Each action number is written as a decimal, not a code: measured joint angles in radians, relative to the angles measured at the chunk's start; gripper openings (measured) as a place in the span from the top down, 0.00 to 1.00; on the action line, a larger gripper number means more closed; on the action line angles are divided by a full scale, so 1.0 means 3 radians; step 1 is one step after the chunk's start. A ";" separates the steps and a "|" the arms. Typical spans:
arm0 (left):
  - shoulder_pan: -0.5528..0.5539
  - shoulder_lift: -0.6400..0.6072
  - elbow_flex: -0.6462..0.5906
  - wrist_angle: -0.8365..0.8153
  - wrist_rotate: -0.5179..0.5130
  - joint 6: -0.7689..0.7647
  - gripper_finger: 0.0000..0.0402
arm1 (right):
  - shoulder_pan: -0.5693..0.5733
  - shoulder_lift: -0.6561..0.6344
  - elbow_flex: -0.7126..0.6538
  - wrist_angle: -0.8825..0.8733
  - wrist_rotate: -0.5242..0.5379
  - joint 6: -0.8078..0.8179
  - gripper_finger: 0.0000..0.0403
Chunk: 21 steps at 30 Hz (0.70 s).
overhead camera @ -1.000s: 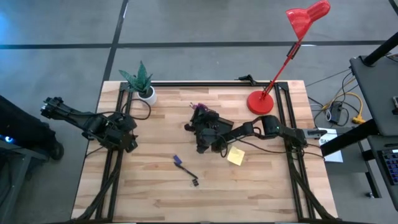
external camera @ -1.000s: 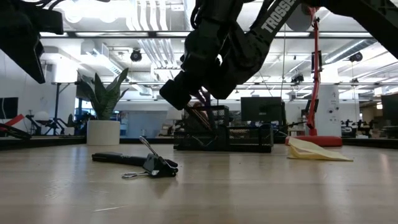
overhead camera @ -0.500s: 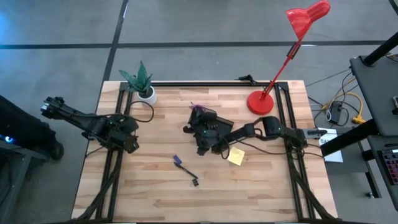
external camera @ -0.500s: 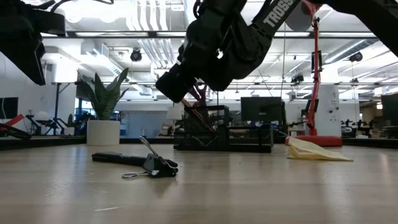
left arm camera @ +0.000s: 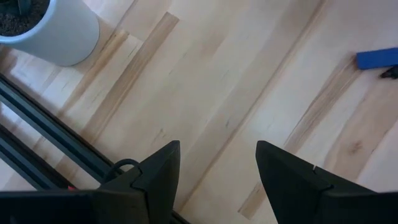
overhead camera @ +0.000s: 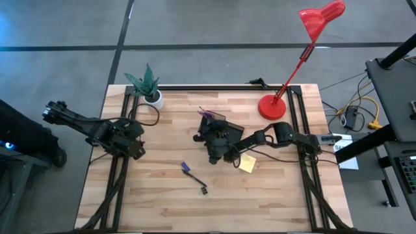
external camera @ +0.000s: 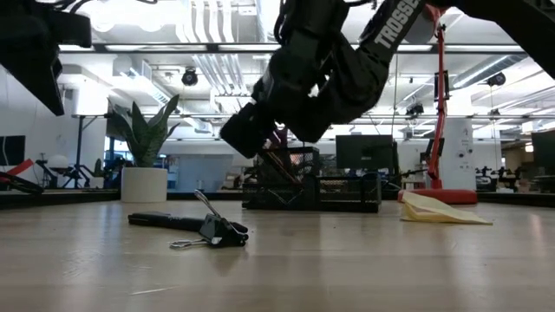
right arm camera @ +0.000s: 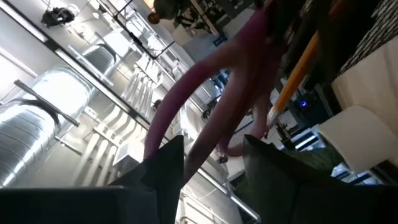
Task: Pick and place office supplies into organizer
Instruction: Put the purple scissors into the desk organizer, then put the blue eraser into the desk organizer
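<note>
Scissors (right arm camera: 205, 106) show curved purple loop handles before right hand (right arm camera: 208, 163).

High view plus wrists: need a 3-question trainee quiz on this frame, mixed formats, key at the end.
1. True or false: the left gripper hangs open over bare wood, holding nothing.
2. Multiple choice: the yellow sticky-note pad lies A) inside the organizer, B) on the table beside the right arm, C) next to the plant pot.
3. Fill in: in the right wrist view, the right gripper looks onto the purple handles of the ____, with an orange pencil beside them.

Key: 1 true; 2 B; 3 scissors.
</note>
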 joint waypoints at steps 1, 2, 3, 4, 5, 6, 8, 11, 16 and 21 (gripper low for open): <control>0.0000 0.0001 0.0019 -0.0001 0.0000 -0.0001 0.51 | -0.0005 0.0000 -0.0028 -0.0001 -0.0023 0.0025 0.62; 0.0000 0.0003 0.0041 -0.0002 -0.0001 -0.0001 0.51 | -0.0008 0.0001 -0.0050 -0.0002 -0.0071 0.0046 0.62; 0.0001 0.0003 0.0062 -0.0001 -0.0006 0.0001 0.51 | -0.0009 0.0001 -0.0060 -0.0003 -0.0145 0.0057 0.62; 0.0000 0.0003 0.0080 0.0001 -0.0007 0.0001 0.51 | -0.0007 0.0001 -0.0061 -0.0003 -0.0231 0.0042 0.62; 0.0000 0.0003 0.0095 0.0001 -0.0017 0.0001 0.51 | 0.0009 0.0001 -0.0060 -0.0003 -0.0307 -0.0008 0.62; 0.0001 0.0003 0.0109 0.0000 -0.0038 0.0001 0.51 | 0.0032 0.0001 -0.0053 -0.0004 -0.0351 -0.0057 0.62; 0.0000 0.0002 0.0118 0.0000 -0.0085 0.0003 0.51 | 0.0093 0.0000 -0.0036 -0.0008 -0.0394 -0.0119 0.62; 0.0001 0.0007 0.0115 0.0000 -0.0093 0.0004 0.51 | 0.0168 -0.0004 -0.0062 -0.0005 -0.0402 -0.0181 0.62; 0.0000 0.0007 0.0093 0.0000 -0.0101 0.0001 0.51 | 0.0294 -0.0009 -0.0179 -0.0003 -0.0422 -0.0171 0.62; 0.0000 0.0010 0.0090 0.0006 -0.0128 0.0006 0.51 | 0.0495 -0.0034 -0.0216 0.0024 -0.0812 -0.0515 0.62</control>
